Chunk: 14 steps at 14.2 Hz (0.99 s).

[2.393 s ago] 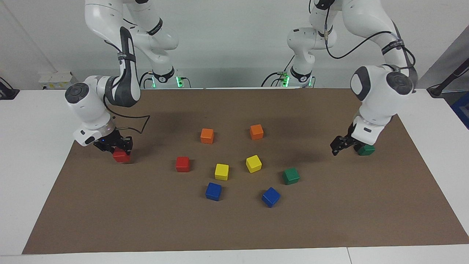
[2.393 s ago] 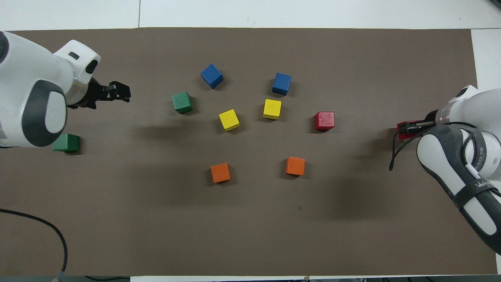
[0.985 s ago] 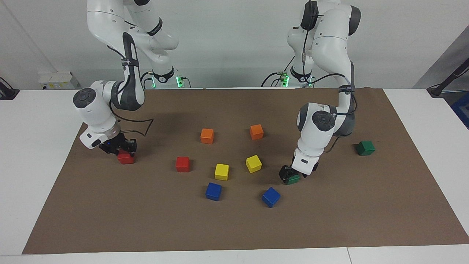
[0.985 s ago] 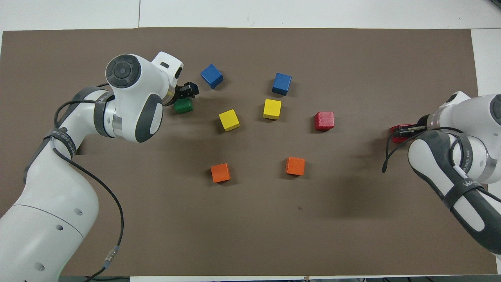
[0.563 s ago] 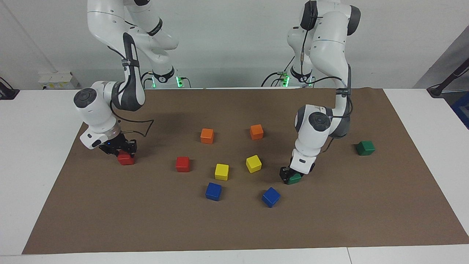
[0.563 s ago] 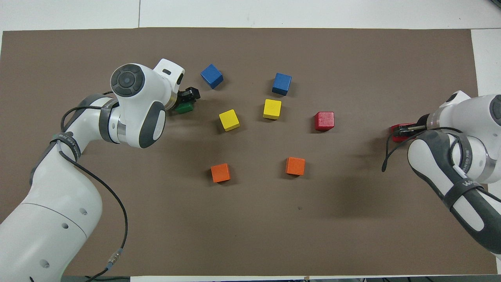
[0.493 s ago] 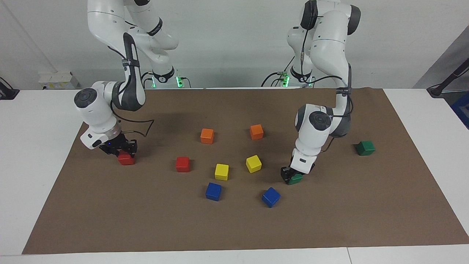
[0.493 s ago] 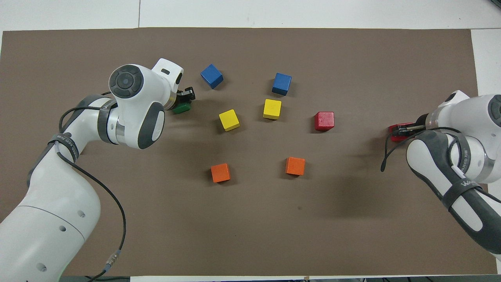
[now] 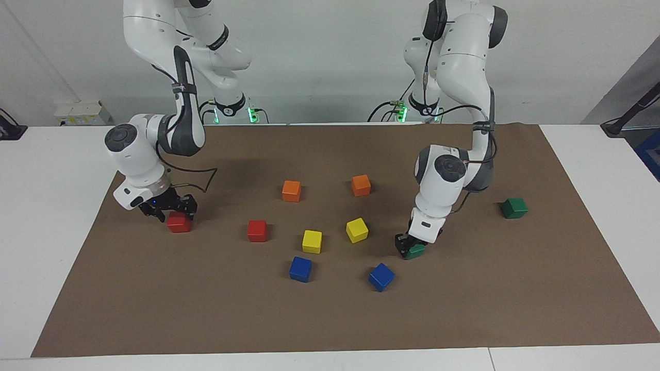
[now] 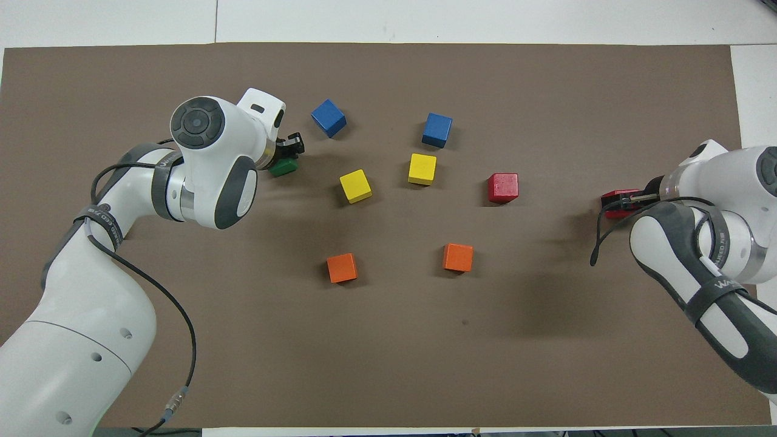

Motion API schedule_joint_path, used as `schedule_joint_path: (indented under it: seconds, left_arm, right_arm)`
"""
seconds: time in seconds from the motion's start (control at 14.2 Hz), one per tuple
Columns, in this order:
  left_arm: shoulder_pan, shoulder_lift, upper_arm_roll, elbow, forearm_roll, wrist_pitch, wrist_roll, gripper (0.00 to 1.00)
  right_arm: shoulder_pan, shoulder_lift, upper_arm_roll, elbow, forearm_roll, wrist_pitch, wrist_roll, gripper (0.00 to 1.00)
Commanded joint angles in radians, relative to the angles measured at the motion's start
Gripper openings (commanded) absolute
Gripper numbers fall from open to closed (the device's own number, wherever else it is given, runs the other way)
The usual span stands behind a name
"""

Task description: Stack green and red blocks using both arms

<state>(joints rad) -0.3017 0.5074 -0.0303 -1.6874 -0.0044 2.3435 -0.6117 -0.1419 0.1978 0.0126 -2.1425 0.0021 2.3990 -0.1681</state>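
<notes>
Left tool: pinching green block, which is sitting on the mat beside a blue cube. Second green block: lying free toward the left arm's end of the desk.

Right tool: fingers spreading, hanging just above red block resting on the mat; second red block lying well apart.

Step, as judged: green pickup beginning. Next move is calling for a lift and careful alignment over the free green block.
</notes>
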Motion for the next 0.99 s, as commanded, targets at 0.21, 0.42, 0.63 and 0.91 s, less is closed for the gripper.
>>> schedule_joint_path:
  seconds: [0.21,0.42,0.63,0.91]
  left_arm:
    - [0.165,-0.162,0.004,-0.001,0.02,-0.229,0.184,0.0]
    - [0.269,-0.272,0.004,-0.107,0.02,-0.276,0.444,0.0]
    - [0.372,-0.369,0.004,-0.231,0.018,-0.26,0.671,0.0]
    - [0.495,-0.415,0.003,-0.302,0.017,-0.218,0.881,0.0]
  right_arm:
    - [0.083,0.003,0.009,0.246,0.004,-0.24,0.171,1.0]
    - [0.175,0.026,0.009,0.343,0.004,-0.305,0.357,0.96]
    - [0.29,0.034,0.009,0.348,-0.013,-0.284,0.521,0.96]
    - [0.339,0.072,0.009,0.346,-0.001,-0.222,0.571,0.95]
